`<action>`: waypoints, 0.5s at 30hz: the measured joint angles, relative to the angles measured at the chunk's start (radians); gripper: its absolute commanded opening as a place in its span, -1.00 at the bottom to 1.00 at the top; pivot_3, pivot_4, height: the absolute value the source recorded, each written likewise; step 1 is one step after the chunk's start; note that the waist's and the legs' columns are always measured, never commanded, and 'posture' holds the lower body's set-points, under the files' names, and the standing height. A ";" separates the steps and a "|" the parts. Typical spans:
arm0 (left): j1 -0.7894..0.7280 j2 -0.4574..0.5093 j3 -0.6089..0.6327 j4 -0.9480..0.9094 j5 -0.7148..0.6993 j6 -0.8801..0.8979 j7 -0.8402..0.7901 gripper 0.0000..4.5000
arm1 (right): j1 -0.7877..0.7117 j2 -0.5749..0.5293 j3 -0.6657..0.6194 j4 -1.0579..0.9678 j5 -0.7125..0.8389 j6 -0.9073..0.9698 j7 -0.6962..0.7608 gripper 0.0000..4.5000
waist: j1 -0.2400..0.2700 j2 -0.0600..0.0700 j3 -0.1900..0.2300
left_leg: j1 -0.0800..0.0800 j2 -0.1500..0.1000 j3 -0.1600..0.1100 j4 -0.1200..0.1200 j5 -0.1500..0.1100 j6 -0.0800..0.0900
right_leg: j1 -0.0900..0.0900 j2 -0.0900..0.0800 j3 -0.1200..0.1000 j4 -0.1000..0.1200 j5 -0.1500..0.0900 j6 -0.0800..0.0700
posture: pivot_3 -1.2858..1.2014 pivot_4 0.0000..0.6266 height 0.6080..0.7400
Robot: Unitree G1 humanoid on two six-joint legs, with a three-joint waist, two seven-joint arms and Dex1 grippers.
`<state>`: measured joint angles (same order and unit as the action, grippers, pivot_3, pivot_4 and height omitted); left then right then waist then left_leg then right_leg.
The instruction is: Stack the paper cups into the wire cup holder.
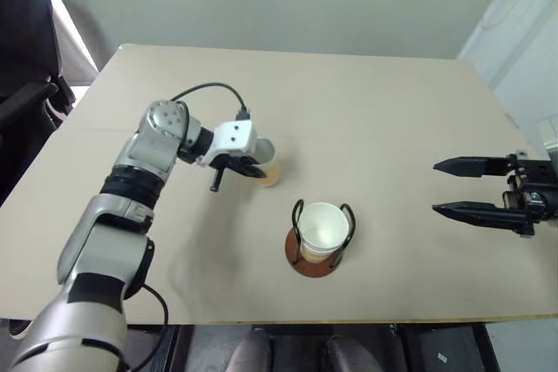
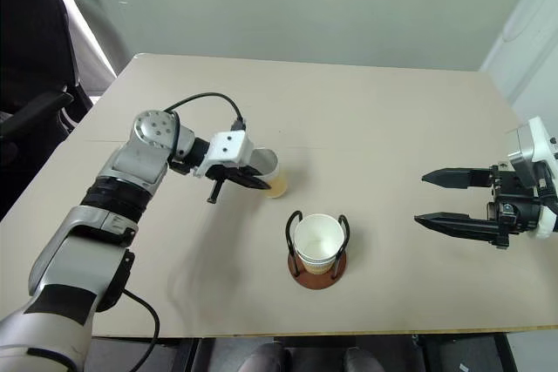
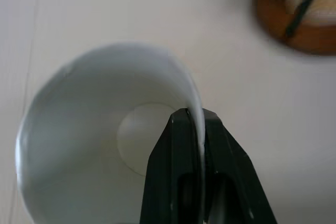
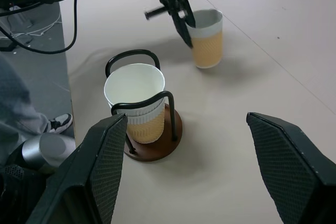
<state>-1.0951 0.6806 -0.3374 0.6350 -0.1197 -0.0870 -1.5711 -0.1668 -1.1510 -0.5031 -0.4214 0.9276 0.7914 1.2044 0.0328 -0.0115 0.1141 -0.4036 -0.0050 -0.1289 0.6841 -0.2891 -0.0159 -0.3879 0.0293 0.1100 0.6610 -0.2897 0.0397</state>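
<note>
One paper cup is held upright just above the tan table, left of centre. My left gripper is shut on its near rim, one finger inside the cup and one outside, as the left wrist view shows. The wire cup holder, a reddish-brown disc with two black wire loops, sits in front of it and to the right. A cup sits inside the loops, and a second rim shows just below it. My right gripper hovers open over the table's right side, pointing toward the holder, with nothing between its fingers.
A dark chair stands off the table's left edge. The table's front edge runs just below the holder. A white wall panel rises beyond the right edge. Bare tabletop lies between the holder and my right gripper.
</note>
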 measured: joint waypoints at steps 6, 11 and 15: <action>-0.103 0.127 -0.049 -0.345 -0.343 0.118 -0.008 -0.98 | -0.002 0.000 0.000 0.003 -0.009 -0.004 0.001 0.63 | 0.000 0.001 0.000 | 0.002 -0.001 0.001 -0.001 -0.001 0.001 | 0.002 -0.002 0.001 -0.001 -0.001 0.002 | 0.03 -0.52 1.00; -0.105 0.168 -0.151 -0.488 -0.507 0.131 -0.009 -0.98 | -0.003 0.000 0.000 0.001 -0.010 -0.005 -0.008 0.63 | -0.001 0.001 0.000 | 0.003 -0.001 0.001 -0.001 -0.001 0.001 | 0.002 -0.002 0.001 0.000 -0.001 0.003 | 0.03 -0.52 1.00; -0.107 0.184 -0.219 -0.522 -0.550 0.114 -0.009 -0.98 | 0.000 0.000 -0.001 -0.013 -0.010 -0.004 -0.021 0.63 | -0.002 0.001 -0.001 | 0.004 -0.001 0.001 -0.001 -0.001 0.001 | 0.003 -0.002 0.001 0.001 -0.001 0.003 | 0.03 -0.52 1.00</action>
<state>-1.2019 0.8649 -0.5563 0.1129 -0.6702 0.0273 -1.5806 -0.1671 -1.1509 -0.5037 -0.4344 0.9179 0.7872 1.1838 0.0309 -0.0108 0.1136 -0.3993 -0.0060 -0.1277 0.6833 -0.2898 -0.0146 -0.3852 0.0269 0.1112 0.6619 -0.2909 0.0422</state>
